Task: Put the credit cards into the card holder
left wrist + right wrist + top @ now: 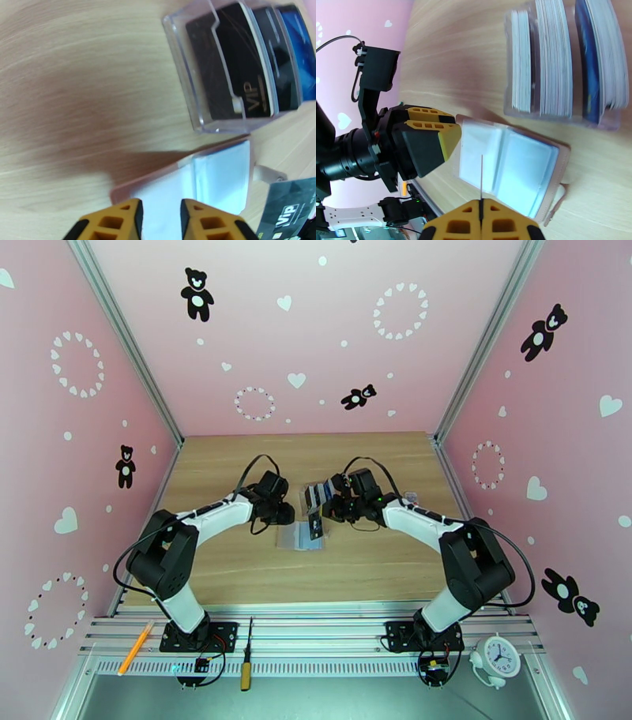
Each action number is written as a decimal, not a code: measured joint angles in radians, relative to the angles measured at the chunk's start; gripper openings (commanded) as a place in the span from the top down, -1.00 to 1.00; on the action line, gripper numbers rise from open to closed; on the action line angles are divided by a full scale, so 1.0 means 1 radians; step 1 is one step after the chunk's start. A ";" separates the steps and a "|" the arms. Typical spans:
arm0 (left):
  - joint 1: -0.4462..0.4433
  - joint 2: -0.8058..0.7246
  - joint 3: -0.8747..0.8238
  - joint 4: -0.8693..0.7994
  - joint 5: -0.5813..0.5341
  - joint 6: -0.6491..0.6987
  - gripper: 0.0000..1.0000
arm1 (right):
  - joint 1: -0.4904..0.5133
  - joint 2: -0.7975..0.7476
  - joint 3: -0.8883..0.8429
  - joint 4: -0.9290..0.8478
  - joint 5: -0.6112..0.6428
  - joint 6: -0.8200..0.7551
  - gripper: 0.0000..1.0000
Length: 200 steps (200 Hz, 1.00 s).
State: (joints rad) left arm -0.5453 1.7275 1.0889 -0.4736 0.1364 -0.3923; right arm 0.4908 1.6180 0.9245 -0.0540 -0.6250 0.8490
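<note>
The card holder [300, 538] lies open and flat on the wooden table, tan-pink with bluish-white sleeves [221, 177] [521, 169]. My right gripper [322, 518] [481, 205] is shut on a dark credit card [316, 523] that hangs just above the holder. That card is seen edge-on [481, 177] in the right wrist view, and its VIP face [284, 215] is visible in the left wrist view. My left gripper [283, 514] [160, 205] [456, 132] sits low at the holder's left edge. Its jaws stand a narrow gap apart over the left sleeve.
A clear rack [320, 493] [237, 67] [561, 59] of upright black and blue cards stands just behind the holder. On the front rail lie an orange pencil [136, 648] and a screwdriver [246, 666], with a small white clock [498, 656] at the right. Pink walls close in on three sides.
</note>
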 measured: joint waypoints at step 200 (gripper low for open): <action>-0.015 0.007 -0.089 -0.025 -0.070 0.013 0.46 | 0.061 0.111 -0.106 0.336 0.013 0.140 1.00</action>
State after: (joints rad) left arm -0.5602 1.7344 0.9997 -0.4984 0.0666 -0.3798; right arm 0.5518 1.7287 0.8185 0.2817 -0.6125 0.9886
